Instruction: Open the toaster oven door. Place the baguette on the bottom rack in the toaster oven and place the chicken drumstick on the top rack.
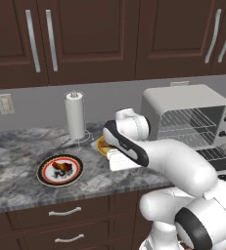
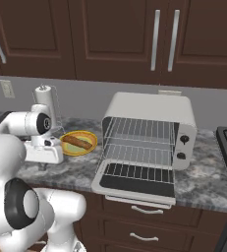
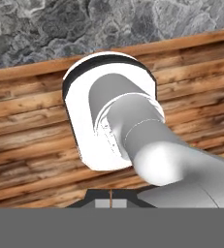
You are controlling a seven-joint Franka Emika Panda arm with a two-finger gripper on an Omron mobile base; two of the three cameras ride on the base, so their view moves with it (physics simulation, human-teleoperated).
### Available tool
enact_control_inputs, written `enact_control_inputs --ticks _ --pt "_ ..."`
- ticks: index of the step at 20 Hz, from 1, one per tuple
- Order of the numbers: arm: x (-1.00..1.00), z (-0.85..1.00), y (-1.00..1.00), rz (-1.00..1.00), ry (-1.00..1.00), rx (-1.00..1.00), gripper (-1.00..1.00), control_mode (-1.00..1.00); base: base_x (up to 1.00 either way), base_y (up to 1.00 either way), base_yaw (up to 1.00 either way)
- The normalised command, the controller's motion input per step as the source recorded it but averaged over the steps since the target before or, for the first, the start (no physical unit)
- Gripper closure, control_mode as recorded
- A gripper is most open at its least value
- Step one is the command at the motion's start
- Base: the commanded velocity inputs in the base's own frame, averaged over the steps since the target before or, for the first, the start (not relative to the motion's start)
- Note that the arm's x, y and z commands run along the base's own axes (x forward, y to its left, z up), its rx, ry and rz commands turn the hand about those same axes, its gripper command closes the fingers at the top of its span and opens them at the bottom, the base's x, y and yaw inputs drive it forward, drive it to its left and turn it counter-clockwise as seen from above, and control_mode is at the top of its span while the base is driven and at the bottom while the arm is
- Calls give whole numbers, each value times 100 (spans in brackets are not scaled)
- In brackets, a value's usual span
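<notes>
boxy white toaster oven (image 2: 149,129) on the grey stone counter (image 1: 16,171), its dark glass door (image 2: 134,183) folded down | long golden-brown baguette (image 2: 77,142) on yellow plate (image 2: 89,137) | small reddish-brown chicken drumstick (image 1: 62,169) on red-rimmed plate (image 1: 43,172) | gripper (image 3: 111,199) jaws closed, holding nothing

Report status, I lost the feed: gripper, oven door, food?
Gripper shut, empty. Toaster oven door down, racks bare. Baguette on yellow plate, chicken drumstick on red-rimmed plate. Nothing blocking.

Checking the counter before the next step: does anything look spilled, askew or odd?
Nothing stands out. The oven door lies fully open, both racks sit level and bare, the baguette lies on its yellow plate, and the drumstick on its red-rimmed plate.
</notes>
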Motion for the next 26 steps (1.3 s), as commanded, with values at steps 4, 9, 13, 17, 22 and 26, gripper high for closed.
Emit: enact_control_inputs --ticks 4,9,13,17,22,26 --pt "-9 0 13 0 0 0 100 -100 0 0 0" --pt "-6 0 11 0 0 0 100 -100 0 0 0" --pt "-4 0 10 0 0 0 100 -100 0 0 0" --pt "-1 0 9 0 1 0 100 -100 0 0 0" --pt "0 0 10 0 3 0 100 -100 0 0 0" --pt "0 0 11 0 4 0 100 -100 0 0 0"
